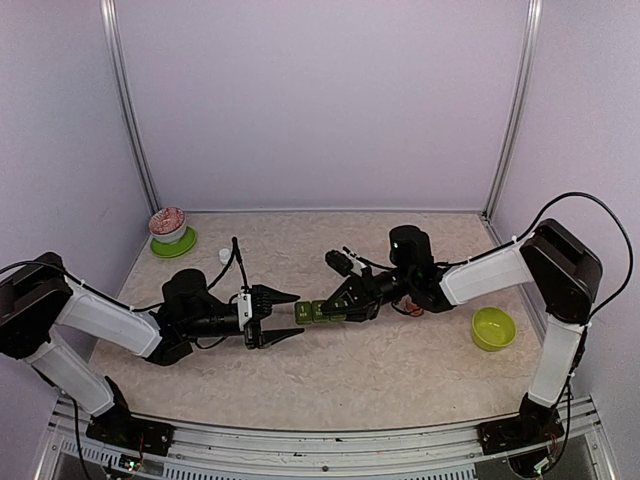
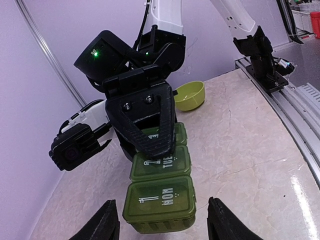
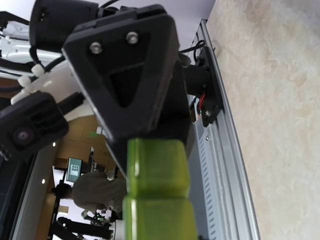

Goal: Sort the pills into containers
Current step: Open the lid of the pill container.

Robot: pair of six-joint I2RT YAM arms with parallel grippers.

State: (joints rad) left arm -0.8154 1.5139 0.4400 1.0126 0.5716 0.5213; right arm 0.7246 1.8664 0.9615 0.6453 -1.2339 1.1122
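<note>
Mid-frame in the overhead view, the strip of 3 containers [image 1: 318,312] is clamped at 1 end by the right gripper [image 1: 345,303] and offered between the parted, empty jaws of the left gripper [image 1: 298,315], probably so a lid [image 2: 159,196] can be opened.

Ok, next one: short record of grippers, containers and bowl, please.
right gripper: shut on containers, gripping the end farthest from the left arm
left gripper: open, one finger either side of the MON end, not touching
containers state: MON and TUE closed; third covered by a right finger
lime-green bowl: on the table, beside the right arm
</note>
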